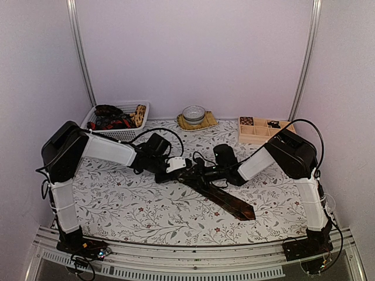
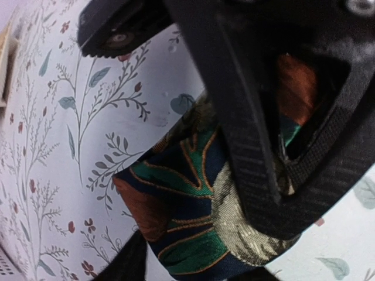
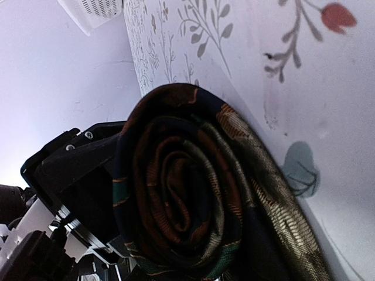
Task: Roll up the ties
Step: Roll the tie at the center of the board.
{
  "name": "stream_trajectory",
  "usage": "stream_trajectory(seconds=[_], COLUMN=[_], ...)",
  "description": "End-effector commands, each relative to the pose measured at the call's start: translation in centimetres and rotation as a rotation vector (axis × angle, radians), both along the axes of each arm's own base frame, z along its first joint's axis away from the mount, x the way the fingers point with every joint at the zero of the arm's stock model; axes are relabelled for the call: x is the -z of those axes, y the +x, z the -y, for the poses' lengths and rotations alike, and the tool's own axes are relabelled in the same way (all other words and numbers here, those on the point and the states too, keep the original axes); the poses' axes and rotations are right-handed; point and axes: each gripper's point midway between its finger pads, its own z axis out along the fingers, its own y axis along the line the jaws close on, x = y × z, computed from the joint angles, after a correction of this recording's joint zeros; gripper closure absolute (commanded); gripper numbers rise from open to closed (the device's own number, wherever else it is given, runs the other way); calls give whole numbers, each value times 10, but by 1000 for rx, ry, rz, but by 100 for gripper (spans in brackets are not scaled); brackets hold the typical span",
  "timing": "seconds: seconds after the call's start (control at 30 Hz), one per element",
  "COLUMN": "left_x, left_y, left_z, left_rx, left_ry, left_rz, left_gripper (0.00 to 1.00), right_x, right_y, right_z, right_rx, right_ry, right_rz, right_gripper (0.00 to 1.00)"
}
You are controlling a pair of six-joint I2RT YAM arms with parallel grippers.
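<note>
A dark tie with green, brown and gold patterning lies on the floral cloth, its flat tail [image 1: 229, 203] running to a pointed tip at the front right. Its other end is wound into a roll [image 2: 184, 199] whose spiral end [image 3: 193, 187] fills the right wrist view. My left gripper [image 1: 191, 171] comes in from the left, and its dark fingers [image 2: 124, 264] sit against the roll's sides. From the right, my right gripper [image 1: 212, 173] reaches the roll, with its black fingers [image 2: 246, 117] beside the spiral end.
A white basket [image 1: 136, 107] at the back left holds more ties. At the back middle is a small bowl [image 1: 193, 113] on a yellow mat. A wooden compartment box [image 1: 256, 136] stands at the back right. Black cables loop over the cloth behind the grippers.
</note>
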Motion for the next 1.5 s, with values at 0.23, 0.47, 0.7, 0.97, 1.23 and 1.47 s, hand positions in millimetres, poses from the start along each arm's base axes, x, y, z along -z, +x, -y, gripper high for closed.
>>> stream_trajectory(seconds=[0.23,0.47,0.7,0.97,1.23,1.47], left_x=[-57,-42,-25,-13,17,38], left_y=[-9,16,13,1,-23,-37], left_z=[-15,-12,4,13,20,18], left_rx=[-28,-200,-239,-227,-235,-245], left_ry=[-235,-393,-528,-575,-512,-458], left_rz=[-355,-697,-956,-1126,-1239,-1331], left_gripper=[17,15,18,22,28,35], right_x=[80,78,80,80,82,84], right_y=[-11,-11,-14,-13,-13,-13], right_z=[32,32,34,35,36,36], right_rx=[49,47,40,38,32,24], right_ry=[-137,-134,-140,-146,-147,-152], right_rz=[-174,-172,-171,-166,-167,-169], right_gripper=[71,72,72,72,72,73])
